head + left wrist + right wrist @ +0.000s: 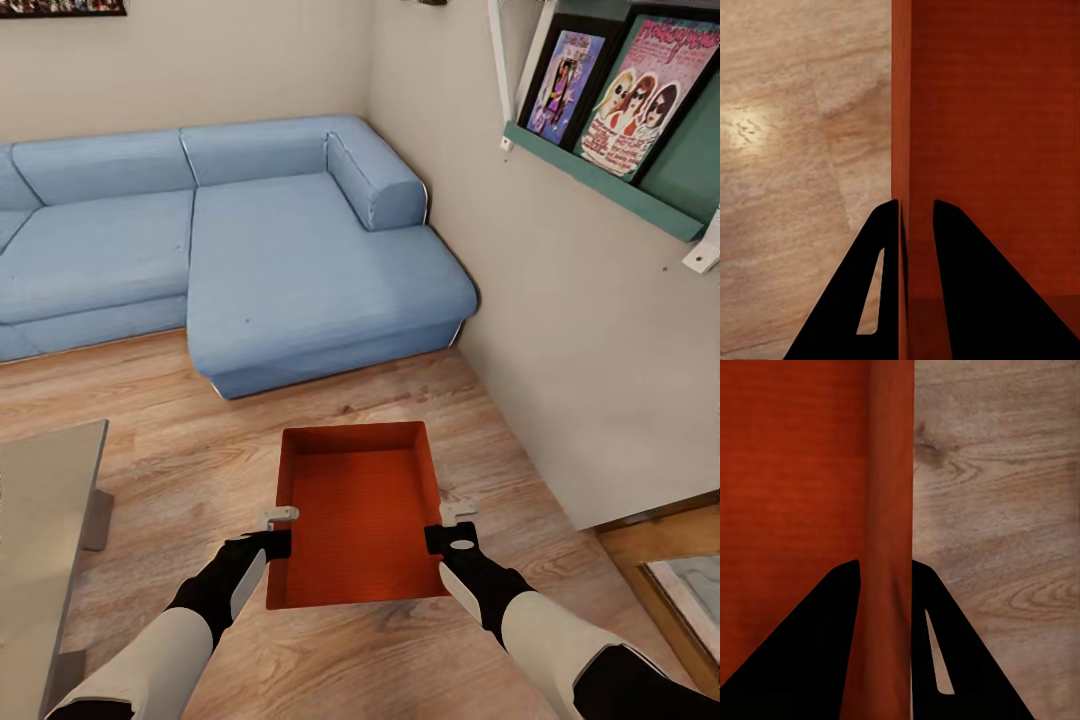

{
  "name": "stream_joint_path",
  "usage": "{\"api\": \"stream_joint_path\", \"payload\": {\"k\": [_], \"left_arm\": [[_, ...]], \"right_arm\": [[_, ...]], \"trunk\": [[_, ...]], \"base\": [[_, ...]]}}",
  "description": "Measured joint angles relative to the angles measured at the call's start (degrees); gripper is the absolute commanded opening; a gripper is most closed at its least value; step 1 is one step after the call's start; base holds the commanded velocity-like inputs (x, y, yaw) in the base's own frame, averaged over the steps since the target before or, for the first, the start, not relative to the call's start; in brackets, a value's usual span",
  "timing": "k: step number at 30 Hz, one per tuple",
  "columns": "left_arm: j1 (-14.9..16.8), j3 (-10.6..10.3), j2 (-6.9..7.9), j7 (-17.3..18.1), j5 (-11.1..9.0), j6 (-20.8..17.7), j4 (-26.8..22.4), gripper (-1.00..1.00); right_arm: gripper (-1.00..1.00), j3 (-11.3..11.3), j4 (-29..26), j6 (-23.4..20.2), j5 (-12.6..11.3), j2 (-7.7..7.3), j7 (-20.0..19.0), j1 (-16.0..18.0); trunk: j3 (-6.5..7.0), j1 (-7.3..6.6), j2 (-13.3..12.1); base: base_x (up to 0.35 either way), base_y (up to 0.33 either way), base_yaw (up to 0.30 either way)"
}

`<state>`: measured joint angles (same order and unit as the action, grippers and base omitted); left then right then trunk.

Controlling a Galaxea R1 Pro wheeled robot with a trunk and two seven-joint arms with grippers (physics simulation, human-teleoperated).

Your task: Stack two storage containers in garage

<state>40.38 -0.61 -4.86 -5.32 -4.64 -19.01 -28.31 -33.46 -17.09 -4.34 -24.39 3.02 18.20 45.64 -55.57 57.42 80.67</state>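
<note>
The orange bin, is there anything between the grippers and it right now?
Nothing: the left gripper straddles one side wall of the orange bin, and the right gripper straddles the opposite wall.

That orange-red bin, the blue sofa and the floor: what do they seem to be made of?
The orange-red rectangular open bin looks like matte plastic: uniform colour, thin straight walls, finely ribbed base. The blue corner sofa seems fabric-covered, with soft seams and a faint weave. The light plank floor looks like wood or laminate, showing grain and knots.
</note>
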Motion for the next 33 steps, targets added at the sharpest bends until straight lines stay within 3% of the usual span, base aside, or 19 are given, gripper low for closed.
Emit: {"api": "stream_joint_path", "payload": {"k": [33], "left_arm": [[0.0,0.0,0.03,0.0,0.0,0.1,0.0,-1.0]], "right_arm": [[-1.0,0.2,0.0,0.0,0.3,0.07,0.1,0.0]], "trunk": [[5.93,-7.25,-13.2]], "base": [[0.0,0.0,0.0]]}}
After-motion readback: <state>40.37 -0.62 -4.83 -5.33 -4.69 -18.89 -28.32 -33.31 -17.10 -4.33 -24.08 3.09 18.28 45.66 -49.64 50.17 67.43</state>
